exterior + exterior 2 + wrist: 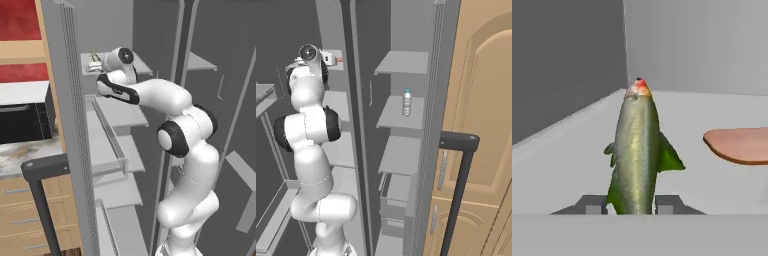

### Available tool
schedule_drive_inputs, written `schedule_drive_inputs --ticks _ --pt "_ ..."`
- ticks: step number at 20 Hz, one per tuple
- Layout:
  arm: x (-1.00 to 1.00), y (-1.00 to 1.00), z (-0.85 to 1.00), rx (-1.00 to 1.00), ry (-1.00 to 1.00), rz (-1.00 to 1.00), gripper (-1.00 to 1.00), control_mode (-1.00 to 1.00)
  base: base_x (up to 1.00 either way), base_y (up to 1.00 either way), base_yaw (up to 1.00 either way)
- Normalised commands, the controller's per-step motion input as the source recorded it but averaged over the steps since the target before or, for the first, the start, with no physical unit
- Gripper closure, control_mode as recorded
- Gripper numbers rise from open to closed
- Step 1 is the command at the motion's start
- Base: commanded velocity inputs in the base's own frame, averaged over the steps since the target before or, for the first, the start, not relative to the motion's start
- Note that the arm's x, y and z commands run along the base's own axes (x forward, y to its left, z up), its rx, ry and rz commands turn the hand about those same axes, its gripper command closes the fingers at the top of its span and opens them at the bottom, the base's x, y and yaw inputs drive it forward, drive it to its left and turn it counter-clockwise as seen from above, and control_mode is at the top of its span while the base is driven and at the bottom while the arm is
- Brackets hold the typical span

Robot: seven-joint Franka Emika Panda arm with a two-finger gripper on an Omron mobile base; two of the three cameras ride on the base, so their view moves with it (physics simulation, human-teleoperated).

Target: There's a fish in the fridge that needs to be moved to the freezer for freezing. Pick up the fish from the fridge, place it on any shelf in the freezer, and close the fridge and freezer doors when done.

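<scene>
Reaching into the upper shelf (142,65) of the compartment at upper centre of the left base view, the arm ends in the pincer (96,64) near the top of frame. Pincer (631,204) is clamped on the fish (637,150): both finger tips (592,204) press its tail end, one on each side, at bottom centre of the hand view.

Fish orientation, hand view: long axis runs straight up the frame, away from the camera along the pincer axis. Head with the red-orange snout is at the far end, upper centre; tail is at the bottom between the tips. Green fins stick out left and right at mid-body. Whether the belly touches the shelf or hangs just above it, cannot tell.

A flat tan oval thing (739,145) lies on the same shelf at right of the hand view, apart from the fish. Grey walls meet in a corner behind the fish's head.

Right base view: wrist at upper left, pincer (332,59) aimed toward the frame's right at the top shelf. A bottle (407,102) stands upright on a shelf in the neighbouring compartment, centre of frame, well apart from the arm. Both doors stand open. A dark handle (458,142) shows at right.

Left base view: an oven (22,122) sits on the tabletop (25,155) at left.
</scene>
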Motion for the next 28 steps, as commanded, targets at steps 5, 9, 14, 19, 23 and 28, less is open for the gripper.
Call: schedule_drive_inputs --ticks 5,9,14,19,23,28 --pt "-0.97 -0.05 0.28 0.0 0.0 -0.09 1.0 -1.0 0.0 0.0 0.0" --pt "-0.88 0.0 0.91 -0.03 -0.06 -0.12 1.0 -1.0 0.0 0.0 0.0" --pt "-0.99 0.0 0.72 0.0 0.0 -0.13 1.0 -1.0 0.0 0.0 0.0" --pt "-1.0 -0.06 0.47 -0.02 0.06 -0.15 1.0 -1.0 0.0 0.0 0.0" --pt "-1.0 -0.11 0.41 -0.06 0.18 -0.16 1.0 -1.0 0.0 0.0 0.0" --pt "-1.0 -0.03 0.34 -0.18 0.31 -0.13 1.0 -1.0 0.0 0.0 0.0"
